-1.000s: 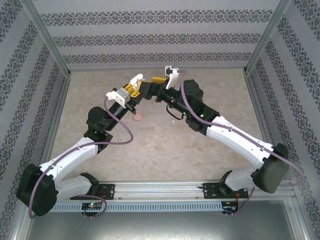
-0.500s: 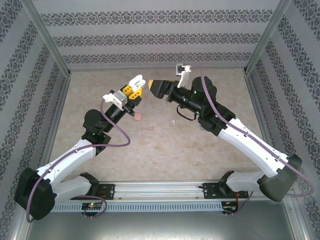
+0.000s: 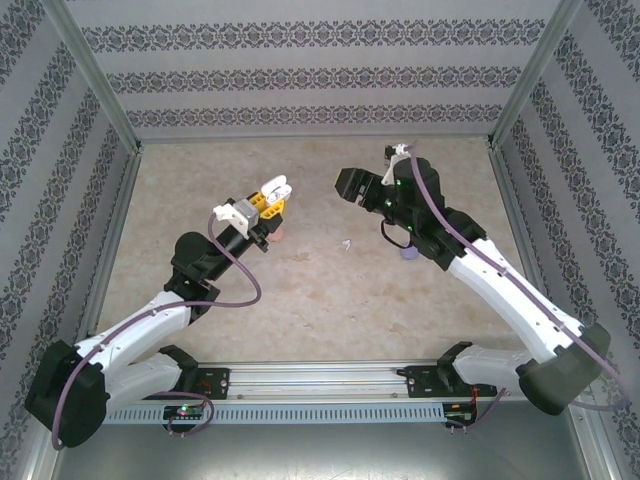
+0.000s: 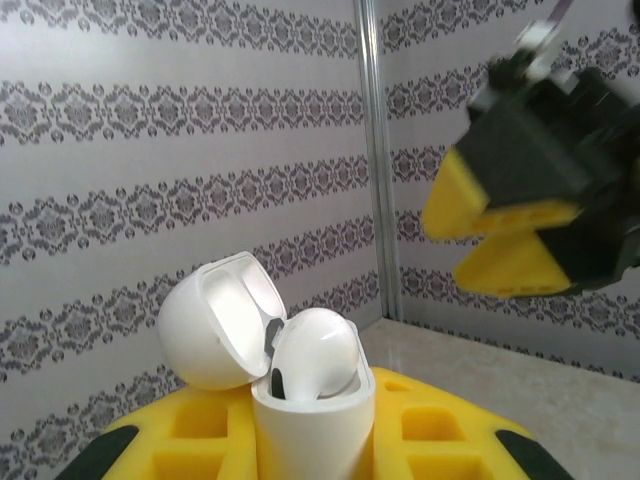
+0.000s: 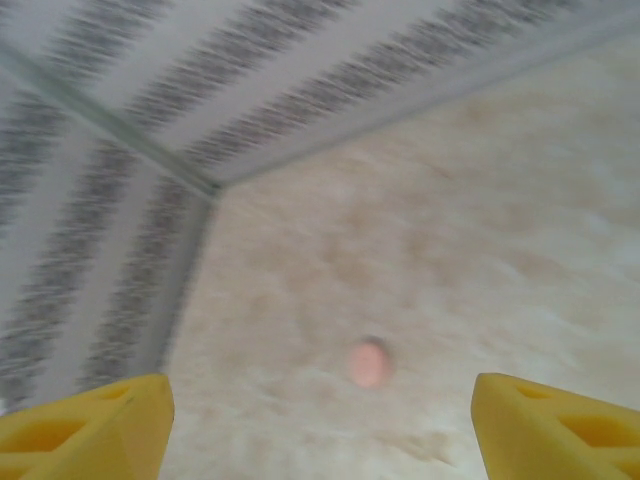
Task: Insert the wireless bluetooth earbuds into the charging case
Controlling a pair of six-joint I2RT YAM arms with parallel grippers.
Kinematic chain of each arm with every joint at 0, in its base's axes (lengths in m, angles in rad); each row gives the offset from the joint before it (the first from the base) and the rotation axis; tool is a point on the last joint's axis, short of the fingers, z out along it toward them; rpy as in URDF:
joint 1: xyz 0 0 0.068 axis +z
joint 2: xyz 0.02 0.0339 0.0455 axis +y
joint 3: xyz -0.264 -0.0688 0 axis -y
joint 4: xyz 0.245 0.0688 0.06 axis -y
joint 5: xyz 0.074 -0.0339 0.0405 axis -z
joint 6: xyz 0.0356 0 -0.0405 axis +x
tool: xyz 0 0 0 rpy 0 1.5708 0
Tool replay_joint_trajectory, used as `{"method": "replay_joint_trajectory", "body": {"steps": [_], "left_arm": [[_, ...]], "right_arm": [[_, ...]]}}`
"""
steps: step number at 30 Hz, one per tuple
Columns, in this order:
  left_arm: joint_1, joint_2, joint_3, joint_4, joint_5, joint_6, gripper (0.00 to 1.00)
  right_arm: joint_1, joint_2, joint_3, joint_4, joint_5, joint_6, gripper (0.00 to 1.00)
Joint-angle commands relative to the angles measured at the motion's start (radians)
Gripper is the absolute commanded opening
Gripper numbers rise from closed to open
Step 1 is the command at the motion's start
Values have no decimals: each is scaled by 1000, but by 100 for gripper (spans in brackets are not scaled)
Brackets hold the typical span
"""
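My left gripper [image 3: 272, 196] is shut on a white charging case [image 4: 312, 425], held upright above the table with its lid [image 4: 212, 322] flipped open. A white earbud [image 4: 315, 352] sits in the case's mouth, its rounded head above the rim. The yellow pads [image 4: 432, 432] flank the case body. My right gripper [image 3: 346, 185] hovers open and empty just right of the case; it also shows blurred in the left wrist view [image 4: 520, 215]. Another tiny white earbud [image 3: 346, 243] lies on the table between the arms.
A small pinkish round piece [image 3: 281, 234] lies on the table under my left gripper, also blurred in the right wrist view [image 5: 368, 362]. A small purple piece [image 3: 408, 255] lies beside the right arm. Patterned walls and metal posts [image 4: 375, 160] enclose the table.
My right gripper has drawn back to the right, away from the left gripper and the case. The left gripper has come slightly nearer and lower, still holding the case.
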Motion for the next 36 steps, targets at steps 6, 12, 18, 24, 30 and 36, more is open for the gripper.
{"method": "replay_joint_trajectory", "body": {"steps": [6,12,18,24,30,36], "left_arm": [[-9,-119,-81,3,-11,-49,0],[-11,-161,-114,14,-5,-64,0],[-10,-197,-129,6,6,-67,0],[-10,-209,-135,9,17,-72,0],[-10,-209,-142,21,20,-77,0],[-11,-207,-145,29,21,-79,0]], "right_arm": [[-34,317,29,-273,129,-93,76],[-37,558,180,-416,178,-99,73],[-35,682,251,-439,165,-60,67],[-28,756,300,-444,156,-20,60],[-13,816,368,-476,170,-6,61],[0,862,407,-499,185,6,61]]}}
